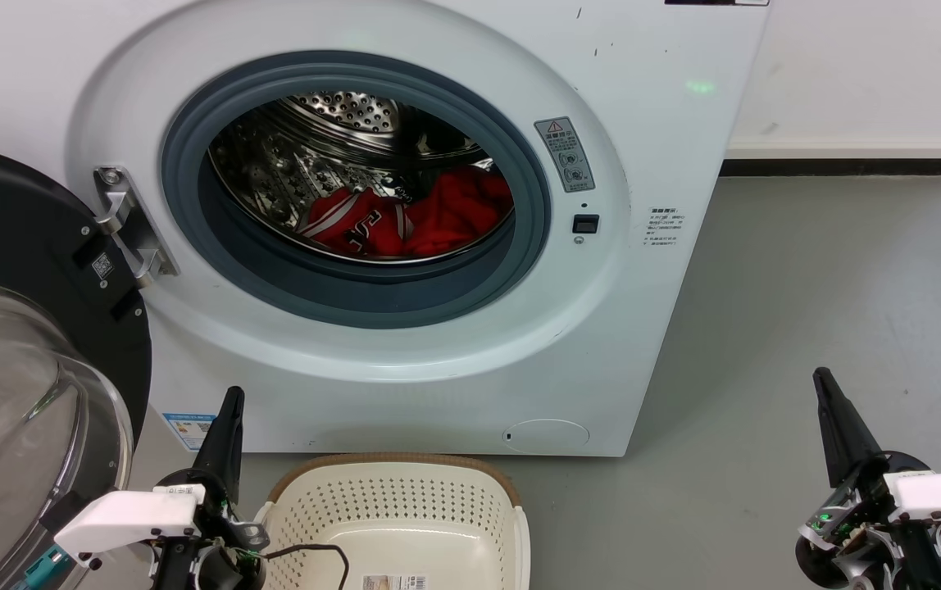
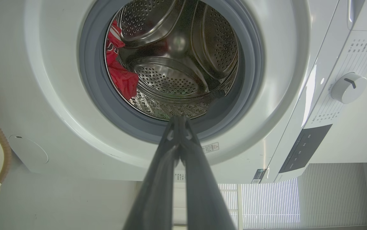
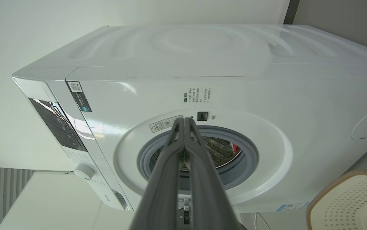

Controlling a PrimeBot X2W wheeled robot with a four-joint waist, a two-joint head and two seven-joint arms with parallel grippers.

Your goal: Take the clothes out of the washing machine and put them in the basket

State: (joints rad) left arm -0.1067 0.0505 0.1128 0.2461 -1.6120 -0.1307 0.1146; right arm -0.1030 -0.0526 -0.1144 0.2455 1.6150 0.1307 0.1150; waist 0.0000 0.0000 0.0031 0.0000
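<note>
Awaiting removal: clothes (image 1: 405, 217) inside washing machine (image 1: 618, 328). Nothing yet in basket (image 1: 393, 492). Jaws of left gripper (image 1: 231, 397), right gripper (image 1: 823, 381) closed, holding nothing.

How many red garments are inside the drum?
2. The jersey with white stripes lies low in the drum, at left; the plain red cloth lies against it at right. Others may be hidden beneath.

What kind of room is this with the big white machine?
Most likely a laundry room. A white front-loading washing machine stands with its door swung open, red clothes lie in its steel drum, and a cream laundry basket waits on the grey floor in front.
</note>
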